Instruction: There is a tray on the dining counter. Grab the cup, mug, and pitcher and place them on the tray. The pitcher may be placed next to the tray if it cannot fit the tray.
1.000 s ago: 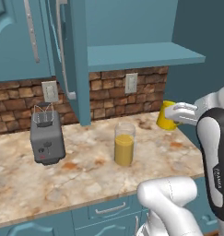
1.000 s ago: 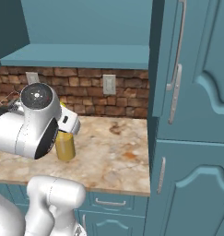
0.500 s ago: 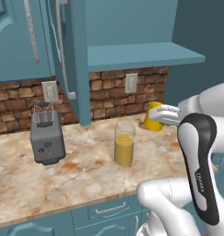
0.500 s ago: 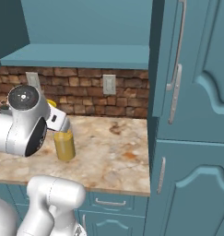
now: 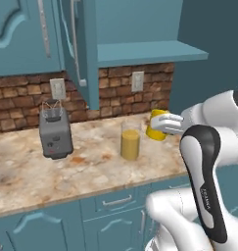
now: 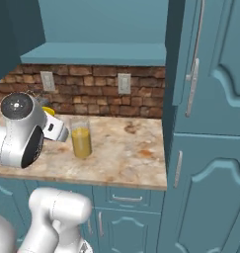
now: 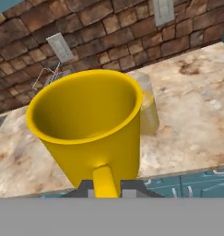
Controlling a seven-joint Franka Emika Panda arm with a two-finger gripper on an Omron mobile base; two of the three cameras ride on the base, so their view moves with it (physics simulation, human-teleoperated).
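We see the arm bent at the elbow, its forearm reaching out level over the kitchen counter [image 5: 81, 171], with the gripper [image 5: 165, 124] clamped on the handle of the yellow mug [image 5: 156, 125]. The mug hangs in the air above the counter, just right of the pitcher [image 5: 130, 139] (seen from the left base view), and higher than its rim. In the hand view the mug's mouth opens toward the brick wall [image 7: 109, 27], its long axis tipped off upright. The pitcher stands upright on the counter.

even, flat rendered light, soft faint shadows, no glare; all views slightly blurry and low in detail.
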